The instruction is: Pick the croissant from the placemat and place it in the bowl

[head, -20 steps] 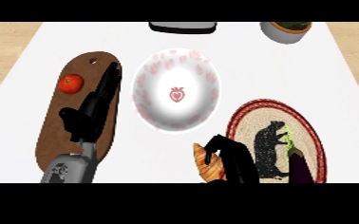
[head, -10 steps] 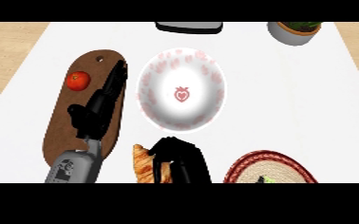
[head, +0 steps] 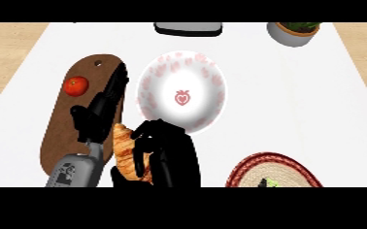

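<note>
Croissant [head: 127, 151] in right hand [head: 166, 150], nearer bowl [head: 180, 92].

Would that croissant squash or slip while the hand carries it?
Probably light and soft: the croissant looks flaky, so it might dent. The right hand curls round its side, and its ridged crust likely resists slipping. Its long curved shape could tilt.

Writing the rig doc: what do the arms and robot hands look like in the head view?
Only the left forearm shows: a grey shell with dark printed marks, rising from the lower edge. Both hands are black, with jointed fingers and a thumb: the left robot hand reads slim and elongated, the right robot hand bulkier. The right forearm is out of view. No cables or sleeves are visible.
</note>
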Controlling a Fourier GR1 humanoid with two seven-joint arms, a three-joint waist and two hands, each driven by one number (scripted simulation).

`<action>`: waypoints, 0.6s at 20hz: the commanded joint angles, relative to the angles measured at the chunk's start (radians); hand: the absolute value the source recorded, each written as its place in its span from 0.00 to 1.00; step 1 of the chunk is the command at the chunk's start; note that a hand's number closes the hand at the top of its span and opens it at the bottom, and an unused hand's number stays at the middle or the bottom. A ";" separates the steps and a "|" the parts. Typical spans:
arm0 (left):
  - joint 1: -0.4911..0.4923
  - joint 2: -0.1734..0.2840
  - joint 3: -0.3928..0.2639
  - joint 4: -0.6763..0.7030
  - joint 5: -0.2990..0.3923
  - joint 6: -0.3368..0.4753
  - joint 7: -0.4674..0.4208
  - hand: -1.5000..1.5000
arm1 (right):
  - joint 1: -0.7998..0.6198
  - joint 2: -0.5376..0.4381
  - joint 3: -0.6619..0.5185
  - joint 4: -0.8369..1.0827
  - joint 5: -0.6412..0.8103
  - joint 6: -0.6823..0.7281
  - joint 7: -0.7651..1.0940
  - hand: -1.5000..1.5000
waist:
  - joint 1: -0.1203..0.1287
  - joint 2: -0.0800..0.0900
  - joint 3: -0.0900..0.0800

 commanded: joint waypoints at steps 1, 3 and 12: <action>-0.003 -0.007 -0.008 -0.001 -0.014 0.014 0.013 0.50 | -0.160 0.002 -0.030 0.008 0.049 0.041 0.204 1.00 | 0.001 -0.005 -0.001; -0.003 -0.005 -0.006 0.003 -0.003 -0.001 -0.004 0.50 | -0.234 0.002 -0.056 0.025 0.043 0.076 0.286 1.00 | 0.010 -0.003 -0.002; -0.048 -0.012 -0.001 0.019 -0.009 0.007 0.013 0.50 | -0.586 0.002 -0.187 0.167 0.004 0.184 0.526 1.00 | 0.015 0.008 -0.001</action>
